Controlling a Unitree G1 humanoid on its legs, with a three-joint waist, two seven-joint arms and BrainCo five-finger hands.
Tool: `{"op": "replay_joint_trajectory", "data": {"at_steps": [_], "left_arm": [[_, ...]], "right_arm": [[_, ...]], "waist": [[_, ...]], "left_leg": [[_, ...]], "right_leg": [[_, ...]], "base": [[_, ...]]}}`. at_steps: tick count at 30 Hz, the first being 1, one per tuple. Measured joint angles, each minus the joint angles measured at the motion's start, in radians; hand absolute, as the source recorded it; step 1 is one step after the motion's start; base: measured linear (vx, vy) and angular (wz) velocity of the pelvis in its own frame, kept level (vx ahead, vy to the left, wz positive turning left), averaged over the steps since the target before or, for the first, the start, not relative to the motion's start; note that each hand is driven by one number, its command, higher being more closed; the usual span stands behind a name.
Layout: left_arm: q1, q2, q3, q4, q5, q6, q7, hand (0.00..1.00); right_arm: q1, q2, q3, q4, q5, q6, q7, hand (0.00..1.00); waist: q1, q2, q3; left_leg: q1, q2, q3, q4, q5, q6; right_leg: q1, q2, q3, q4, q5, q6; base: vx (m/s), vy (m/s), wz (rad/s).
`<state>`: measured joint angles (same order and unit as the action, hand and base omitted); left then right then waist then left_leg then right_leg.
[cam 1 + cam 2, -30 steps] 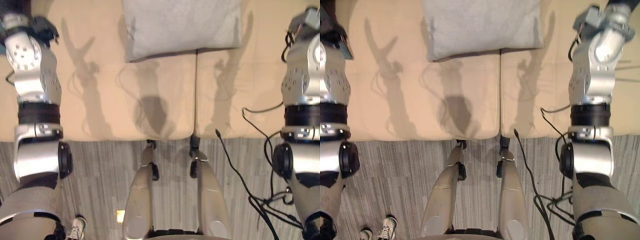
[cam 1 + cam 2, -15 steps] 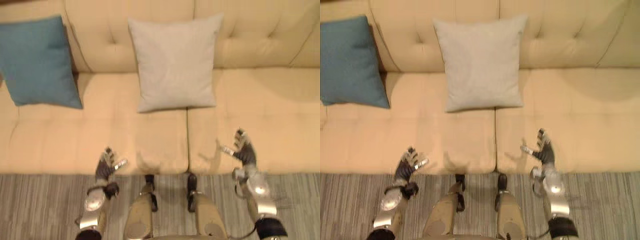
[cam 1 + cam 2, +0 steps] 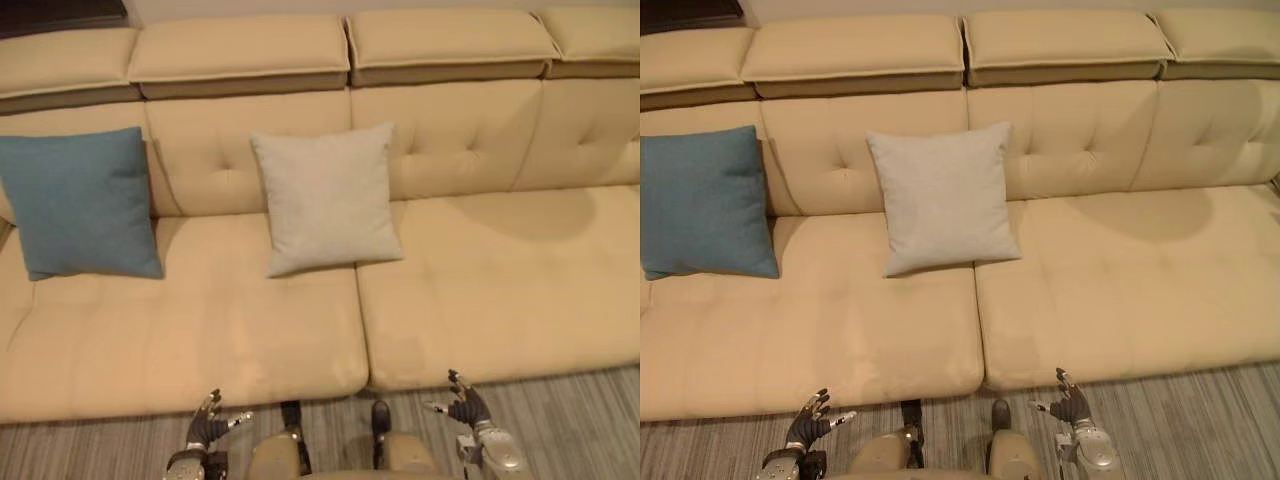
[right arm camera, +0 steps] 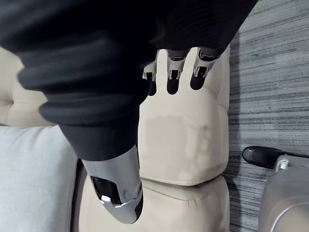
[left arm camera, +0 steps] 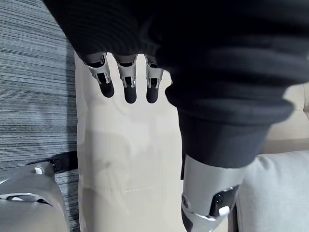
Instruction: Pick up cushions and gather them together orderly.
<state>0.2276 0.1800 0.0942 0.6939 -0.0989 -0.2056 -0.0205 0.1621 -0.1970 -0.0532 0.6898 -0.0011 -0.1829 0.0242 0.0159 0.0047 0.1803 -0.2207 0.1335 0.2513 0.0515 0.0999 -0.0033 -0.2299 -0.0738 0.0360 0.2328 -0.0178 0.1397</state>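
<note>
Gathering not started: blue cushion [image 3: 80, 205] and grey cushion [image 3: 328, 198] lean apart on sofa [image 3: 500, 270]. Left hand [image 3: 206, 431] and right hand [image 3: 468, 408] both spread open, empty.

A living room in a home: a long cream sofa [image 3: 470, 270] with tufted backrests held a blue cushion [image 3: 80, 203] and a grey cushion [image 3: 328, 198], and stood on a striped grey carpet [image 3: 580, 420].

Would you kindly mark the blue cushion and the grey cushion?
blue cushion [image 3: 80, 205]: left eye view, centre of its front face.
grey cushion [image 3: 328, 200]: left eye view, centre of its front face.
</note>
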Motion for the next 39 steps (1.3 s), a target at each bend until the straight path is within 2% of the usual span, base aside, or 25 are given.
{"op": "replay_joint_trajectory", "data": {"at_steps": [1,2,3,4,5,6,7,8,9,11,12,13,15,16,19,21,22,24,26,28,32,34,35,36,39], "left_arm": [[-0.005,-0.006,-0.003,-0.033,-0.007,-0.001,0.001,0.00],[-0.006,-0.005,-0.004,-0.062,-0.009,0.000,0.001,0.00],[-0.005,-0.005,-0.003,-0.069,-0.009,0.001,0.001,0.00],[0.008,-0.015,-0.003,-0.095,-0.011,0.001,0.002,0.00],[0.019,-0.019,-0.002,-0.109,-0.017,0.000,0.002,0.00],[0.025,-0.022,0.000,-0.119,-0.021,0.001,0.004,0.00],[0.020,-0.039,0.001,-0.121,-0.026,0.004,0.005,0.00],[0.023,-0.077,-0.005,-0.137,-0.029,0.003,0.007,0.00],[0.023,-0.093,-0.009,-0.149,-0.037,0.003,0.008,0.00],[0.013,-0.102,-0.027,-0.151,-0.046,0.004,0.014,0.00],[0.006,-0.107,-0.040,-0.151,-0.046,0.005,0.020,0.00],[-0.009,-0.111,-0.046,-0.153,-0.046,0.005,0.021,0.00],[-0.008,-0.110,-0.048,-0.172,-0.045,0.005,0.020,0.00],[0.001,-0.108,-0.048,-0.198,-0.045,0.004,0.020,0.00],[0.022,-0.107,-0.044,-0.222,-0.045,0.004,0.020,0.00],[0.029,-0.114,-0.045,-0.216,-0.045,0.004,0.020,0.00],[0.028,-0.115,-0.045,-0.208,-0.044,0.005,0.021,0.00],[0.027,-0.115,-0.046,-0.206,-0.044,0.005,0.021,0.00],[0.021,-0.112,-0.046,-0.182,-0.044,0.005,0.021,0.00],[0.007,-0.103,-0.048,-0.171,-0.042,0.006,0.021,0.00],[-0.022,-0.071,-0.046,-0.172,-0.035,0.006,0.024,0.00],[-0.042,-0.056,-0.045,-0.177,-0.034,0.005,0.025,0.00],[-0.052,-0.056,-0.045,-0.178,-0.034,0.005,0.026,0.00],[-0.054,-0.054,-0.045,-0.199,-0.033,0.005,0.026,0.00],[-0.069,-0.064,-0.073,-0.223,-0.033,0.005,0.025,0.00]], "right_arm": [[0.002,0.013,0.000,-0.013,0.004,0.007,-0.001,0.00],[0.035,0.032,0.001,-0.025,0.004,0.013,-0.001,0.00],[0.043,0.037,0.005,-0.029,0.004,0.013,0.000,0.00],[0.044,0.041,0.024,-0.035,0.004,0.014,0.000,0.00],[0.042,0.043,0.027,-0.042,0.005,0.013,0.000,0.00],[0.038,0.045,0.026,-0.050,0.009,0.013,-0.001,0.00],[0.027,0.040,0.015,-0.052,0.012,0.013,-0.003,0.00],[0.008,0.027,0.003,-0.057,0.034,0.012,-0.021,0.00],[-0.007,0.019,0.001,-0.056,0.043,0.012,-0.031,0.00],[-0.021,0.008,-0.001,-0.053,0.051,0.015,-0.043,0.00],[-0.021,0.004,-0.015,-0.051,0.058,0.015,-0.048,0.00],[-0.020,0.010,-0.039,-0.048,0.075,0.016,-0.051,0.00],[0.006,0.022,-0.066,-0.054,0.086,0.016,-0.066,0.00],[0.034,0.020,-0.067,-0.078,0.089,0.016,-0.067,0.00],[0.046,0.024,-0.065,-0.088,0.088,0.016,-0.064,0.00],[0.034,0.031,-0.068,-0.087,0.088,0.016,-0.063,0.00],[0.026,0.040,-0.069,-0.080,0.088,0.016,-0.062,0.00],[0.022,0.048,-0.069,-0.076,0.088,0.016,-0.060,0.00],[0.020,0.047,-0.079,-0.075,0.088,0.015,-0.064,0.00],[0.015,0.049,-0.091,-0.063,0.089,0.016,-0.065,0.00],[-0.033,0.050,-0.096,-0.050,0.090,0.015,-0.067,0.00],[-0.072,0.043,-0.091,-0.058,0.091,0.015,-0.068,0.00],[-0.083,0.042,-0.086,-0.058,0.091,0.015,-0.069,0.00],[-0.102,0.044,-0.082,-0.072,0.091,0.016,-0.069,0.00],[-0.120,0.024,-0.055,-0.089,0.091,0.016,-0.075,0.00]], "waist": [[-0.003,0.003,0.005],[-0.002,-0.005,0.006],[0.001,-0.005,0.005],[0.006,-0.031,-0.010],[0.012,-0.031,-0.010],[0.023,-0.064,-0.026],[0.031,-0.069,-0.029],[0.053,-0.042,-0.034],[0.056,-0.034,-0.030],[0.051,-0.013,-0.020],[0.037,0.004,-0.013],[0.019,-0.009,0.001],[0.018,-0.027,0.003],[0.018,-0.023,0.001],[0.021,-0.015,-0.003],[0.020,0.008,-0.015],[0.017,0.006,-0.019],[0.015,-0.005,-0.027],[-0.005,-0.002,-0.036],[-0.005,-0.001,-0.036],[-0.008,0.002,-0.034],[-0.026,0.011,-0.032],[-0.032,0.013,-0.032],[-0.035,0.017,-0.023],[-0.059,0.036,0.001]], "left_leg": [[-0.015,0.005,-0.021,0.032,-0.007,0.005],[-0.013,-0.002,-0.045,0.062,-0.018,0.001],[-0.015,-0.004,-0.053,0.072,-0.018,0.003],[-0.023,-0.006,-0.060,0.094,-0.016,0.003],[-0.036,-0.009,-0.061,0.110,-0.014,0.000],[-0.064,-0.014,-0.057,0.135,-0.006,-0.008],[-0.094,-0.010,-0.054,0.146,0.025,-0.024],[-0.137,0.021,-0.054,0.120,0.068,-0.028],[-0.162,0.036,-0.058,0.096,0.093,-0.033],[-0.185,0.049,-0.075,0.046,0.108,-0.037],[-0.184,0.062,-0.079,0.009,0.066,-0.048],[-0.199,0.059,-0.067,0.063,0.053,-0.046],[-0.192,0.046,-0.050,0.297,0.006,-0.031],[-0.170,0.050,-0.059,0.423,-0.127,-0.042],[-0.089,0.071,-0.102,0.532,-0.271,-0.078],[-0.026,0.068,-0.134,0.463,-0.334,-0.110],[-0.005,0.057,-0.135,0.401,-0.348,-0.127],[0.013,0.037,-0.112,0.342,-0.324,-0.126],[0.019,0.023,-0.089,0.324,-0.321,-0.123],[0.029,0.022,-0.052,0.319,-0.319,-0.119],[0.052,0.027,0.009,0.336,-0.326,-0.098],[0.065,0.042,0.092,0.335,-0.339,-0.081],[0.067,0.049,0.120,0.330,-0.341,-0.079],[0.097,0.081,0.210,0.314,-0.368,-0.077],[0.198,0.105,0.394,0.291,-0.387,-0.088]], "right_leg": [[-0.059,-0.004,-0.010,0.300,-0.110,-0.063],[-0.053,-0.023,-0.004,0.539,-0.159,-0.058],[-0.044,-0.031,-0.003,0.593,-0.166,-0.049],[-0.003,-0.045,0.011,0.671,-0.181,-0.026],[0.019,-0.053,0.018,0.671,-0.185,-0.014],[0.060,-0.062,0.026,0.602,-0.172,-0.014],[0.086,-0.057,0.016,0.523,-0.254,-0.005],[0.089,-0.030,-0.007,0.422,-0.329,-0.022],[0.083,-0.016,-0.020,0.377,-0.375,-0.037],[0.084,0.014,-0.043,0.321,-0.421,-0.076],[0.089,0.028,-0.072,0.280,-0.413,-0.091],[0.091,0.012,-0.108,0.252,-0.382,-0.119],[0.100,-0.007,-0.130,0.234,-0.356,-0.135],[0.102,-0.007,-0.143,0.225,-0.339,-0.141],[0.096,0.008,-0.129,0.216,-0.313,-0.140],[0.079,0.020,-0.110,0.214,-0.294,-0.125],[0.069,0.020,-0.094,0.206,-0.280,-0.112],[0.070,0.011,-0.068,0.141,-0.234,-0.091],[0.073,0.004,-0.040,0.098,-0.202,-0.072],[0.067,0.006,0.000,0.071,-0.173,-0.061],[0.041,0.039,0.139,0.008,-0.095,-0.043],[-0.010,0.063,0.221,-0.024,-0.017,-0.027],[-0.027,0.069,0.208,-0.033,0.014,-0.031],[-0.054,0.070,0.098,-0.055,0.048,-0.077],[-0.067,-0.054,-0.315,0.021,-0.027,-0.217]], "base": [[-0.12,-0.049,0.31],[-0.09,-0.038,0.48],[-0.12,-0.101,0.41],[-0.13,-0.102,0.21],[-0.22,-0.173,0.15],[-0.22,-0.189,0.04],[-0.30,-0.221,-0.12],[-0.35,-0.249,-0.22],[-0.32,-0.210,-0.20],[-0.32,-0.213,0.16],[-0.37,-0.150,0.58],[-0.33,-0.084,0.64],[-0.30,-0.107,0.46],[-0.19,-0.095,0.23],[-0.17,0.015,-0.08],[-0.15,0.120,-0.29],[-0.13,0.154,-0.25],[-0.13,0.133,-0.29],[-0.08,0.147,-0.31],[-0.05,0.138,-0.58],[-0.04,0.098,-1.18],[-0.07,0.073,-1.70],[-0.11,0.032,-1.89],[-0.12,0.012,-1.84],[-0.06,0.014,-1.86]]}}
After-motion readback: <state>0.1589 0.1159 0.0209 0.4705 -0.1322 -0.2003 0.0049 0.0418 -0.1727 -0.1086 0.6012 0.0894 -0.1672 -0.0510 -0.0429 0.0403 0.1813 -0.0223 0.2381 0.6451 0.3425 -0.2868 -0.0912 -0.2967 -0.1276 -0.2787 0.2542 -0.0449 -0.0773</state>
